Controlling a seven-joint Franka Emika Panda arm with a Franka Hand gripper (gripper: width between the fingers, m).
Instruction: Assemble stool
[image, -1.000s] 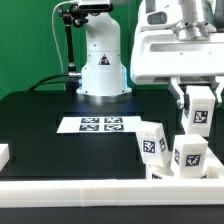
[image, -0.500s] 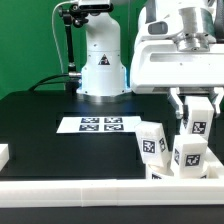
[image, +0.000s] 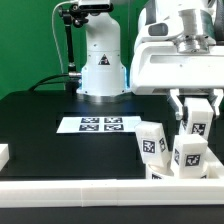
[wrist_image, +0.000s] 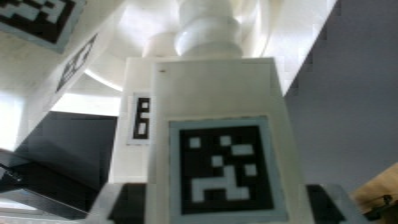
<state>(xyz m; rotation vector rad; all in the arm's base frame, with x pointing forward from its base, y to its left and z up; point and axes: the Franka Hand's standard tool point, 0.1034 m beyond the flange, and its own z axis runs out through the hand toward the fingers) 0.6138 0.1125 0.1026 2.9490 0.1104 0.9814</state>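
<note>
The gripper (image: 198, 117) is clamped on a leg (image: 199, 115), its two fingers (image: 178, 103) pressing the leg's sides at a middling width. It holds the leg upright at the exterior view's right, just above the other stool parts. In the wrist view the same leg (wrist_image: 217, 140) fills the frame, its tag facing the camera.

Below it, two more legs stand close together at the near right: one (image: 152, 143) a little to the left and leaning that way, the other (image: 189, 155) just beside it and nearer the rail (image: 100, 194). The seat cannot be made out clearly; a low white shape at their feet may be its edge, but I cannot tell whether these legs are already fixed into it.

As I judge it, the step in hand is bringing the held leg to the seat for fitting. The next move calls for lining the leg's lower end over its hole, keeping it vertical, clearing the two standing legs, then lowering and probably turning it home.

All parts are matte white hard plastic. The legs are short rectangular blocks with flat faces and squared edges, each bearing a crisp black-and-white tag. The bench (image: 60, 110) is smooth black. The marker board (image: 100, 125) lies flat near its middle, well apart from the legs. A small white block (image: 3, 155) sits at the left edge.
</note>
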